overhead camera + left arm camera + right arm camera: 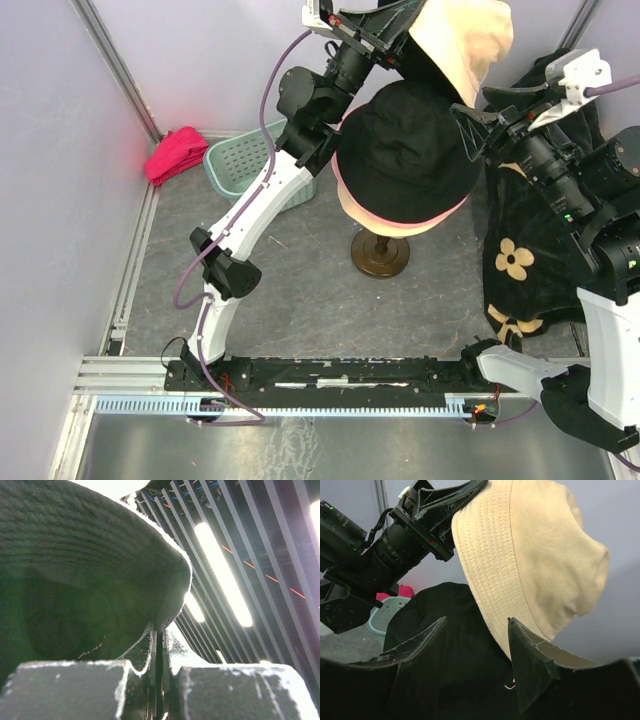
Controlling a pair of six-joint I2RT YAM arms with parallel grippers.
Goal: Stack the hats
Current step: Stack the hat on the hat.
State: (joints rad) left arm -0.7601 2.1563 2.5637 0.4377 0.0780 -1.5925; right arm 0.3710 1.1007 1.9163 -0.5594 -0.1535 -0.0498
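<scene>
Grey table [300,290], lilac walls [60,150]; teal basket [235,160] and magenta cloth [175,153] upper left, flowered black cloth [520,260] at right. Left gripper [158,645] is clamped on the cream hat's [465,40] brim, top centre, raised above the black hat [405,150] on the stand [380,253] (pink brim [400,222] peeking beneath). Right gripper [476,622] is spread and empty beside both hats; we can't tell whether it touches them.

Cream hat [465,40] up high, tilted, crown pointing right, just above black hat [405,150] sitting over pale pink-edged hat [385,222] on stand [380,255].
</scene>
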